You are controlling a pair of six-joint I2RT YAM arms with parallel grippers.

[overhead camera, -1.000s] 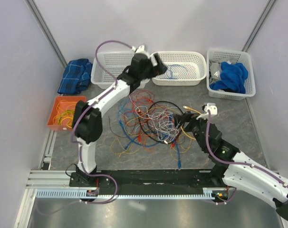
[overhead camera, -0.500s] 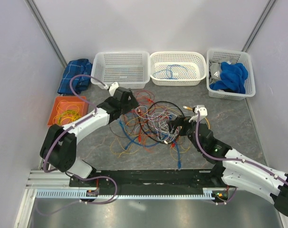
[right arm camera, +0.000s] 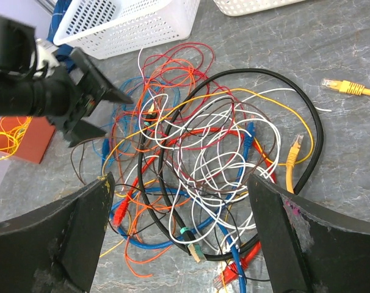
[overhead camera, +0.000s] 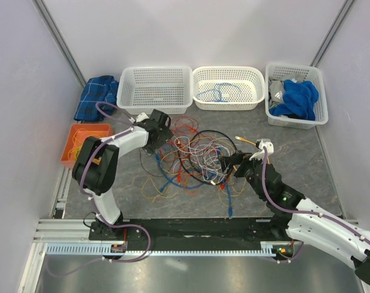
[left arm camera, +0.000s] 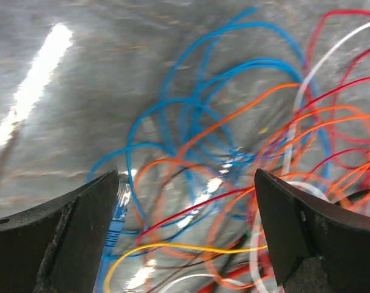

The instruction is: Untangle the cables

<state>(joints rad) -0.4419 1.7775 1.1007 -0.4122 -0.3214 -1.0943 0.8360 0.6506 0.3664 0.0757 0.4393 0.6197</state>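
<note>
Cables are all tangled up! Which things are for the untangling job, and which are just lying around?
For the job:
cables
left pincer, open
right pincer, open

Just lying about:
checked cloth
blue towel
white baskets
orange box

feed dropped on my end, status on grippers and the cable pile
Left gripper open, low over the cables' left edge. Right gripper open, above their right side. Cables in one knot, black loop tangled in. Nothing blocking either gripper.
</note>
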